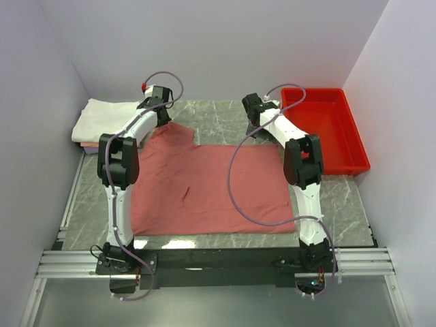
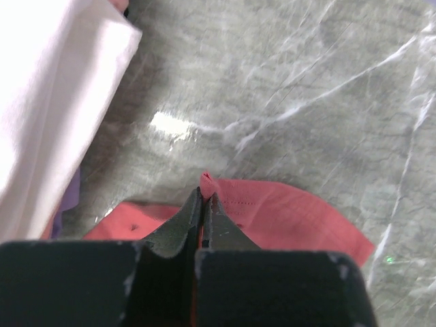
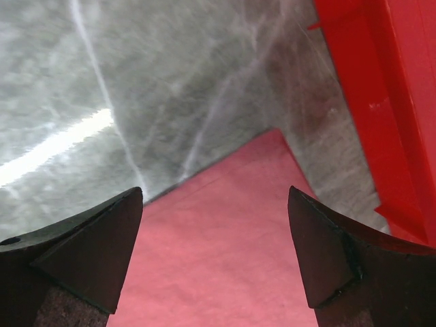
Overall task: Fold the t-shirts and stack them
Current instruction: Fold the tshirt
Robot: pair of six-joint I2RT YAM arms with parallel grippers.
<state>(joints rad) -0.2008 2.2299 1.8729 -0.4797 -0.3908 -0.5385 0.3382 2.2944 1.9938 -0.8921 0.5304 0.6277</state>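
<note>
Grey marbled desk [image 1: 225, 119] holds a red shirt [image 1: 204, 184]; left jaws clamp tight on its far edge, right jaws gape empty over its far corner.

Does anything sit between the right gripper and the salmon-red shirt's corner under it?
Nothing visible. The open right gripper hangs over the salmon-red t-shirt's far corner, with no object between its jaws and the cloth; the red tray lies aside, clear of it.
</note>
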